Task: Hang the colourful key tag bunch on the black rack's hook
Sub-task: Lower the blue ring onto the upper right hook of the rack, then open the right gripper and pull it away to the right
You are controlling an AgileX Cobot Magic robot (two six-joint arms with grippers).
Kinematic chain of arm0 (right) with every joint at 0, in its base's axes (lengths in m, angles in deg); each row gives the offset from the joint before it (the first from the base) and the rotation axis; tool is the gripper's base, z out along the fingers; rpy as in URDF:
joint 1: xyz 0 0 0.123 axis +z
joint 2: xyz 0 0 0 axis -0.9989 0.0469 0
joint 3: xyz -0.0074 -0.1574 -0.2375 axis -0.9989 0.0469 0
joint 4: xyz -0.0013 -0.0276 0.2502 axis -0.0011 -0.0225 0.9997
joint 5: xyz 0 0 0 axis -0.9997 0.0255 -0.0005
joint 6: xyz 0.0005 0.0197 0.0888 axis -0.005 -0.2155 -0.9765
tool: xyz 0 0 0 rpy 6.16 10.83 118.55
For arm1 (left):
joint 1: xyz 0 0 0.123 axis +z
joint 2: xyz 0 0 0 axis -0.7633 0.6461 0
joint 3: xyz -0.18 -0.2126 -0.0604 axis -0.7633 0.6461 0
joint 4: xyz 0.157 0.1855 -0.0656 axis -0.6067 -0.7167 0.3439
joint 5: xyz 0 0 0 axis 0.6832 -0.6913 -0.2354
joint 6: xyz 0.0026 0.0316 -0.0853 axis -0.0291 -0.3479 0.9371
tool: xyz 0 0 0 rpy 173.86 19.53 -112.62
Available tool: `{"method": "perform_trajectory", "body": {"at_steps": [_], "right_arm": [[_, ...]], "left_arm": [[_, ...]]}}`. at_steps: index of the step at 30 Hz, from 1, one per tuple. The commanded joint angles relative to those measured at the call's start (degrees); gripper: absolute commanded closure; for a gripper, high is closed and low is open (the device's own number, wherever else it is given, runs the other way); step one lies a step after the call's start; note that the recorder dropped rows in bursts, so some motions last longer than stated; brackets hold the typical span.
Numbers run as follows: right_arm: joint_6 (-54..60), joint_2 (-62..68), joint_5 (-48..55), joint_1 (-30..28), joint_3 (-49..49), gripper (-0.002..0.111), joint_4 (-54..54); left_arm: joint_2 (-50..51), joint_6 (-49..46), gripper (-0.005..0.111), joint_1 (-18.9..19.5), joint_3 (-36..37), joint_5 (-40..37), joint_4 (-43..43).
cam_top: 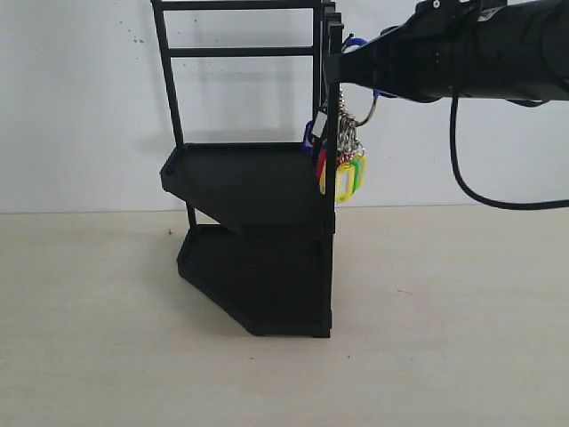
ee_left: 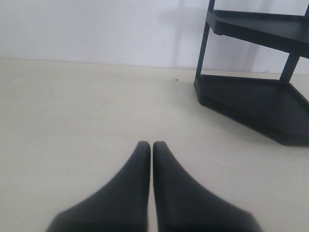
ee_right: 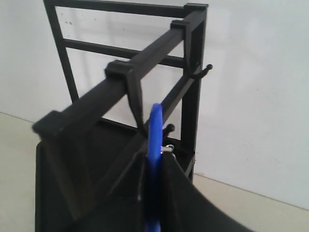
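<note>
The black rack [cam_top: 258,187] stands mid-table against the white wall. My right gripper [cam_top: 342,69] reaches in from the right at the top of the rack's near side. It is shut on the blue-sleeved ring [ee_right: 155,140] of the colourful key tag bunch [cam_top: 343,178], whose yellow, green and red tags dangle beside the upper tray. In the right wrist view the ring stands edge-on between the fingers [ee_right: 190,193], its top right at the hook [ee_right: 137,108]. Whether it is over the upturned tip I cannot tell. The twin prong [ee_right: 201,72] sits farther along. My left gripper [ee_left: 147,145] is shut and holds nothing, low over the table.
The rack's lower tray [ee_left: 251,104] lies ahead and to one side of the left gripper. A black cable [cam_top: 471,182] loops down from the right arm. The white wall stands close behind the rack's thin-barred frame [cam_top: 240,52].
</note>
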Motion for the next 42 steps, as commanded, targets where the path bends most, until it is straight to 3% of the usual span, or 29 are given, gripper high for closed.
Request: {"method": "perform_trajectory", "body": {"at_steps": [1,8,10,15,17,26,36,42], "right_arm": [[1.34,-0.44,-2.19,1.26,-0.65,0.108,0.11],[1.22,-0.44,-2.19,1.14,-0.54,0.108,0.11],[0.93,-0.44,-2.19,1.14,-0.54,0.102,0.11],[0.93,-0.44,-2.19,1.14,-0.54,0.058,0.11],[0.93,-0.44,-2.19,1.14,-0.54,0.049,0.11],[0.24,-0.44,0.42,0.94,-0.54,0.049,0.35],[-2.73,-0.96,8.67,-6.45,-0.54,0.049,0.52],[-2.71,-3.39,9.59,-7.49,-0.54,0.049,0.52]], "left_arm": [[-0.12,-0.2,0.102,0.14,0.16,0.43,-0.28],[-0.12,-0.2,0.102,0.14,0.16,0.43,-0.28],[-0.12,-0.2,0.102,0.14,0.16,0.43,-0.28],[-0.12,-0.2,0.102,0.14,0.16,0.43,-0.28],[-0.12,-0.2,0.102,0.14,0.16,0.43,-0.28],[-0.12,-0.2,0.102,0.14,0.16,0.43,-0.28],[-0.12,-0.2,0.102,0.14,0.16,0.43,-0.28],[-0.12,-0.2,0.102,0.14,0.16,0.43,-0.28]]}}
